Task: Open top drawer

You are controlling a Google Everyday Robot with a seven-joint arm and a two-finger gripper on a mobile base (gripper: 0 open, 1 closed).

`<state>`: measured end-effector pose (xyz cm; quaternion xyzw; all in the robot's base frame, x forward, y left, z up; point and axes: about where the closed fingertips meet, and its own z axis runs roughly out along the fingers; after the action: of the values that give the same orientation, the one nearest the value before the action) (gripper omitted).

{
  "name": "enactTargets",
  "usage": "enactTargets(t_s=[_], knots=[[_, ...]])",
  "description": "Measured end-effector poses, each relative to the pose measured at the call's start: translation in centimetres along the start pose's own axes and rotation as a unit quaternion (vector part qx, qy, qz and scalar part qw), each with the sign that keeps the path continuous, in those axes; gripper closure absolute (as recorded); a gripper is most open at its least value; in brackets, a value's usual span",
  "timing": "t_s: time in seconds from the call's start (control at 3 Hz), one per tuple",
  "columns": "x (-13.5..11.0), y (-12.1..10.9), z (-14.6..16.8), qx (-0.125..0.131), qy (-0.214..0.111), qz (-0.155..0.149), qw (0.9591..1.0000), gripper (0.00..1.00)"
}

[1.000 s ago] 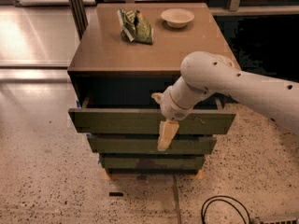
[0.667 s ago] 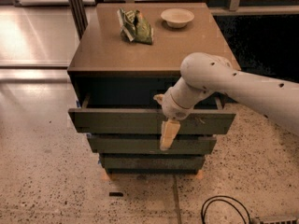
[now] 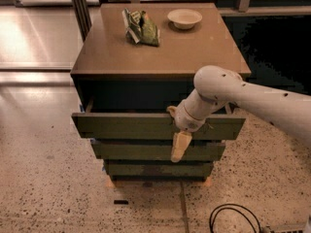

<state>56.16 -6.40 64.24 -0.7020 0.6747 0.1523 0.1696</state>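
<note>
Top drawer (image 3: 126,126): stands partway out of the cabinet (image 3: 194,52).
Pincer (image 3: 180,144): against that drawer's front, just right of centre, reaching below its lower edge.
Grip: open, holding nothing.

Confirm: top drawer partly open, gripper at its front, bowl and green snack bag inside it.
Wrong. The camera view shows the bowl and green snack bag on the cabinet top, not inside. The top drawer is partly open, gripper at its front.

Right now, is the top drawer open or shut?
Open: the wide dark olive-green top drawer juts out past the two lower drawer fronts, dark gap behind. The gripper sits at its front.
</note>
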Motion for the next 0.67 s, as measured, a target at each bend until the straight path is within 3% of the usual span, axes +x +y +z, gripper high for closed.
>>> enactTargets(t_s=[0.33, 0.67], knots=[[-0.1, 0.1, -0.3, -0.001, -0.001, 0.001, 1.0, 0.0], [-1.0, 3.2, -0.9, -0.013, -0.021, 0.001, 0.9997, 0.0]])
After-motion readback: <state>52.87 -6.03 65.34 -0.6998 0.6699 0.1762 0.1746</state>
